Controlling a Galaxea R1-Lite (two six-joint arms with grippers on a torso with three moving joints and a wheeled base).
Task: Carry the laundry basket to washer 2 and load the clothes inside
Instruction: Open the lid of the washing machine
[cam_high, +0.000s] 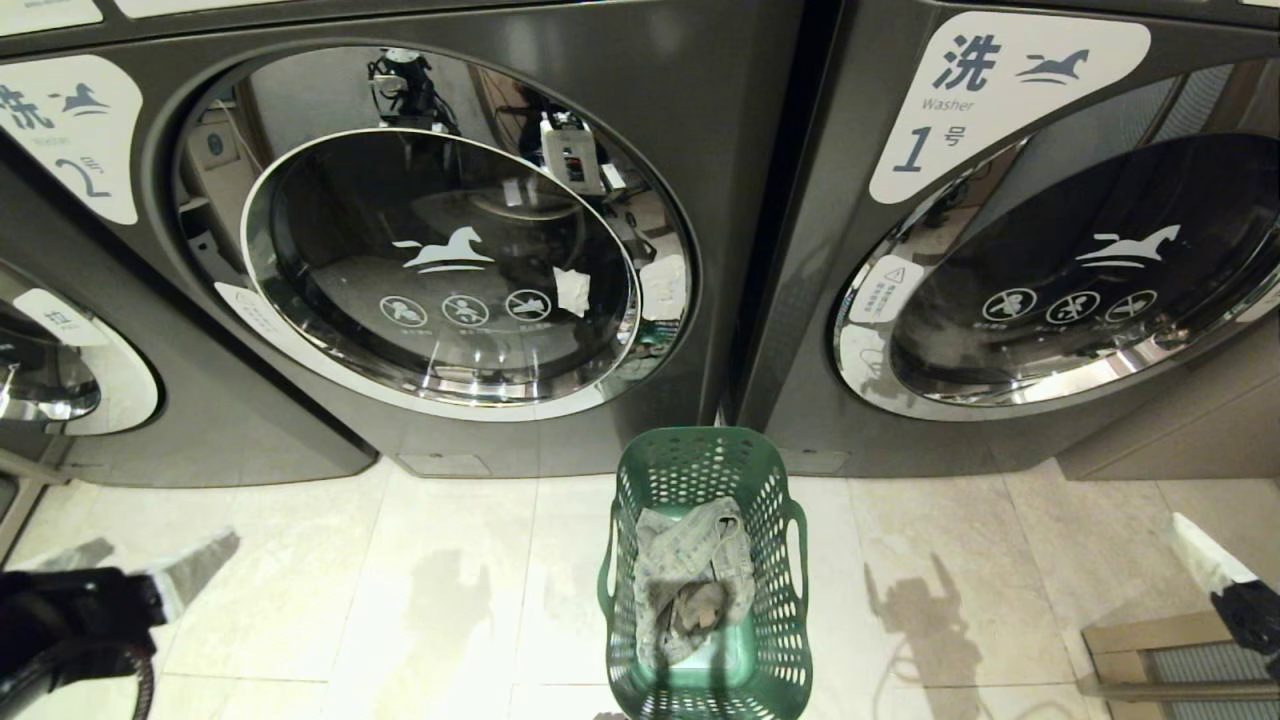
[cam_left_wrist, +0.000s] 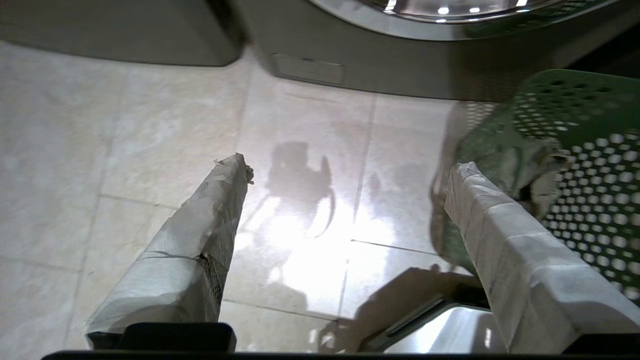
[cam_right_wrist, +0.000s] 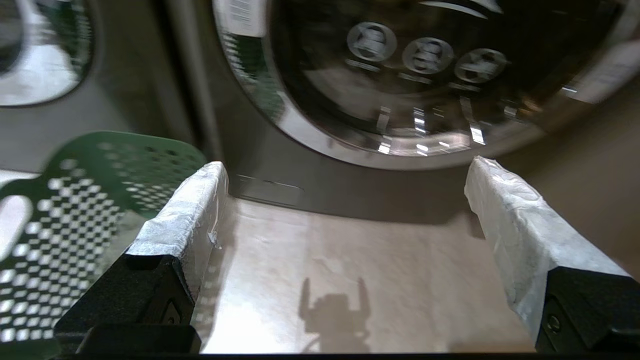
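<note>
The dark green laundry basket (cam_high: 700, 570) stands on the tiled floor, in front of the gap between two washers. The clothes (cam_high: 690, 585), a grey-beige patterned bundle, lie inside it. Washer 2 (cam_high: 440, 270) is behind and to the left, its round door closed, its label (cam_high: 85, 140) at the upper left. My left gripper (cam_left_wrist: 347, 167) hangs open over bare floor left of the basket (cam_left_wrist: 590, 150), holding nothing; both taped fingers show in the head view. My right gripper (cam_right_wrist: 347, 165) is open and empty, right of the basket (cam_right_wrist: 100, 190).
Washer 1 (cam_high: 1080, 270) stands at the right with its door closed. Part of another washer (cam_high: 50, 370) shows at the left edge. A low metal frame (cam_high: 1170, 650) sits at the lower right. Pale floor tiles (cam_high: 400, 600) spread on both sides of the basket.
</note>
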